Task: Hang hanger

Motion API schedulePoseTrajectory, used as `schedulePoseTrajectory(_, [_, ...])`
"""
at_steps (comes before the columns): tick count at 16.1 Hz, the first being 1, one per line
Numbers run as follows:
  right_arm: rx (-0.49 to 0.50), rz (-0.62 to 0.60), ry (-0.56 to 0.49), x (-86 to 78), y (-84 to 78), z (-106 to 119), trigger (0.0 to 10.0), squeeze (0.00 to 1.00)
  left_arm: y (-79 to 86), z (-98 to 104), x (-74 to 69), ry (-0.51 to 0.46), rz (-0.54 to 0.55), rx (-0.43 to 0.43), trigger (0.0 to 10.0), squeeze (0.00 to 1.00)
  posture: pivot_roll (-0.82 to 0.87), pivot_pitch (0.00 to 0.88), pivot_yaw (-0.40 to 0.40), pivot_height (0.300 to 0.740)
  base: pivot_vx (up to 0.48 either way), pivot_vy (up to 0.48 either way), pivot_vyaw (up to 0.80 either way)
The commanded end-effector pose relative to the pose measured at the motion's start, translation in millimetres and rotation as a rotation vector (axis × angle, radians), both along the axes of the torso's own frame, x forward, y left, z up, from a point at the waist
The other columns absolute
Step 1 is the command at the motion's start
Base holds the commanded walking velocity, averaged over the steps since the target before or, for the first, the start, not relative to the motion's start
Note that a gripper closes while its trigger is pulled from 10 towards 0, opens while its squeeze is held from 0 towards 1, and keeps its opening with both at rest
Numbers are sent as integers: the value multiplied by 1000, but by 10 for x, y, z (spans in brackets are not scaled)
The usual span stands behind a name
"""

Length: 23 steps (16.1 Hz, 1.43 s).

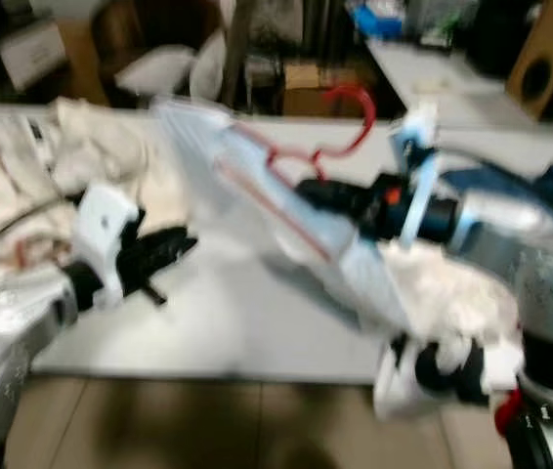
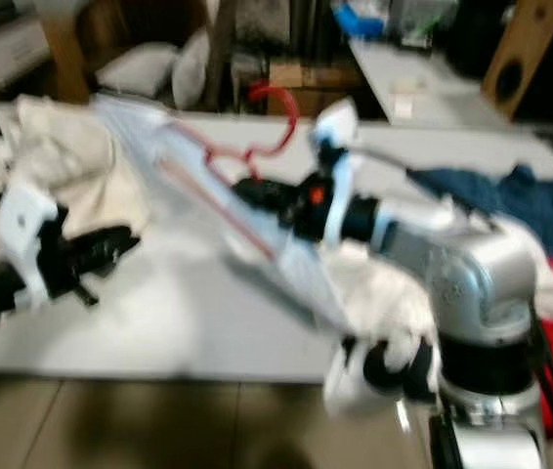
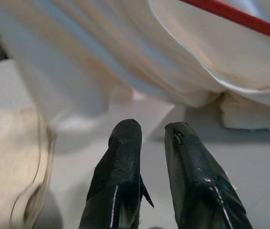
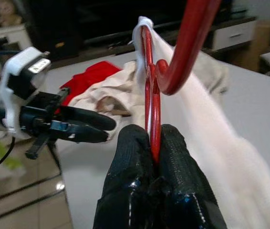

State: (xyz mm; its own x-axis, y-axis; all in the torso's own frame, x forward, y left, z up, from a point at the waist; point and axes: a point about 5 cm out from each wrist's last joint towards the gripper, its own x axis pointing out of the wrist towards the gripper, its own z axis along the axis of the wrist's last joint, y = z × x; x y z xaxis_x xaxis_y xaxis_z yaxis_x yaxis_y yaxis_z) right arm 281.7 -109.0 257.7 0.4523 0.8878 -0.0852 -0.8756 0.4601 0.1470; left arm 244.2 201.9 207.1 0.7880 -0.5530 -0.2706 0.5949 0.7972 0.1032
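Right gripper (image 4: 150, 143) clamped on red hanger (image 4: 152, 102) with shirt (image 1: 257, 200); left gripper (image 3: 151, 138) fingers slightly apart, empty. Keep the hook upright toward a rail.

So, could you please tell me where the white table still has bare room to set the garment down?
The white table is bare along its near edge, between the left end effector and the hanging pale shirt. Crowded: cream clothes pile far left, blue cloth far right.
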Motion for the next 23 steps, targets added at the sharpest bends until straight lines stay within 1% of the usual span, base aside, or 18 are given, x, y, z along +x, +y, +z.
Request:
schedulePoseTrajectory(1, [8, 9, -31, -16, -6, 71, 10000, 0, -12, 20, -17, -5, -5, 7, 10000, 0, 83, 0, 13, 740, 0, 0, 800])
schedulePoseTrajectory(5, [49, 24, -71, -37, 1, 169, 10000, 0, -29, 28, -18, -2, -15, 2, 10000, 0, 84, 0, 14, 740, 0, 0, 800])
schedulePoseTrajectory(9, [63, 8, -60, -18, -41, 183, 10000, 0, -48, 15, -19, 0, -26, 0, 10000, 0, 87, 0, 15, 740, 0, 0, 800])
schedulePoseTrajectory(11, [52, 10, -60, -24, -57, 192, 10000, 0, -58, 13, -22, -1, -30, -1, 10000, 0, 87, 0, 15, 740, 0, 0, 800])
schedulePoseTrajectory(14, [105, 12, -96, -28, -102, 341, 10000, 0, -72, 28, -16, -7, -35, -5, 10000, 0, 89, 0, 14, 740, 0, 0, 800])
schedulePoseTrajectory(16, [121, 6, -135, -29, -123, 418, 10000, 0, -77, 30, -25, -8, -38, -6, 10000, 0, 89, 0, 13, 740, 0, 0, 800])
schedulePoseTrajectory(18, [143, 28, -157, -55, -129, 486, 10000, 0, -80, 32, -38, -9, -41, -9, 10000, 0, 90, 0, 11, 740, 0, 0, 800])
schedulePoseTrajectory(19, [161, 59, -174, -82, -119, 525, 10000, 0, -87, 35, -49, -10, -46, -14, 10000, 0, 91, 0, 8, 740, 0, 0, 800])
schedulePoseTrajectory(23, [156, 67, -163, -100, -142, 528, 10000, 0, -101, 34, -75, -7, -54, -17, 10000, 0, 93, 0, 3, 740, 0, 0, 800])
